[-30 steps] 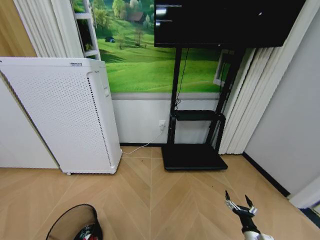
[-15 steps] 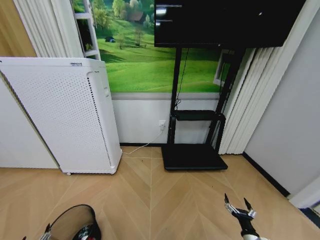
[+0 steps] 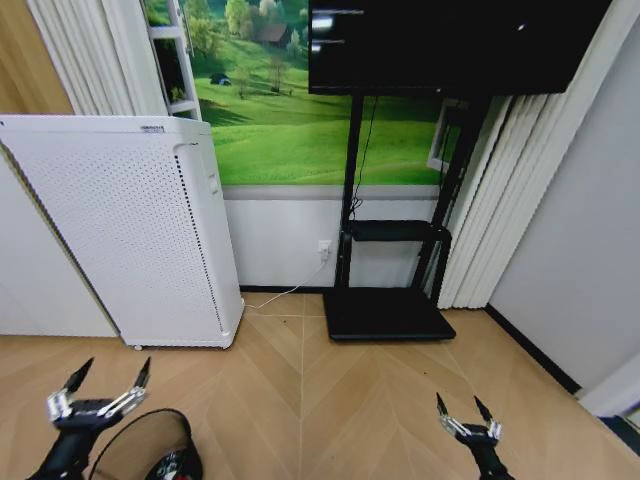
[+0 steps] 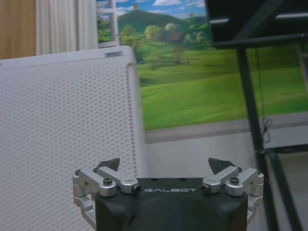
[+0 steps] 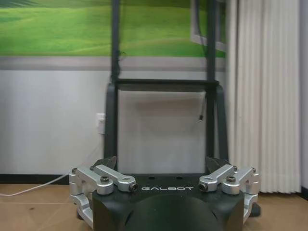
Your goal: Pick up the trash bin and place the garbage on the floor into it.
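Note:
The trash bin (image 3: 145, 447) stands on the floor (image 3: 320, 400) at the lower left of the head view, a round black mesh basket with red-and-white garbage (image 3: 170, 467) lying inside it. My left gripper (image 3: 105, 378) is open, raised just above and to the left of the bin's rim, holding nothing. In the left wrist view the left gripper (image 4: 167, 164) faces the white appliance with its fingers spread. My right gripper (image 3: 460, 405) is open and empty, low at the lower right above the parquet. The right wrist view shows the right gripper (image 5: 161, 162) pointing at the TV stand.
A tall white perforated appliance (image 3: 130, 230) stands against the wall at left. A black TV stand (image 3: 388, 310) with a screen (image 3: 450, 45) sits centre right, its base plate on the parquet. White curtains (image 3: 510, 200) hang at right; a cable (image 3: 285, 292) runs along the floor.
My left gripper has risen into the head view beside the bin, open. The right gripper has moved slightly left. The bin has not moved.

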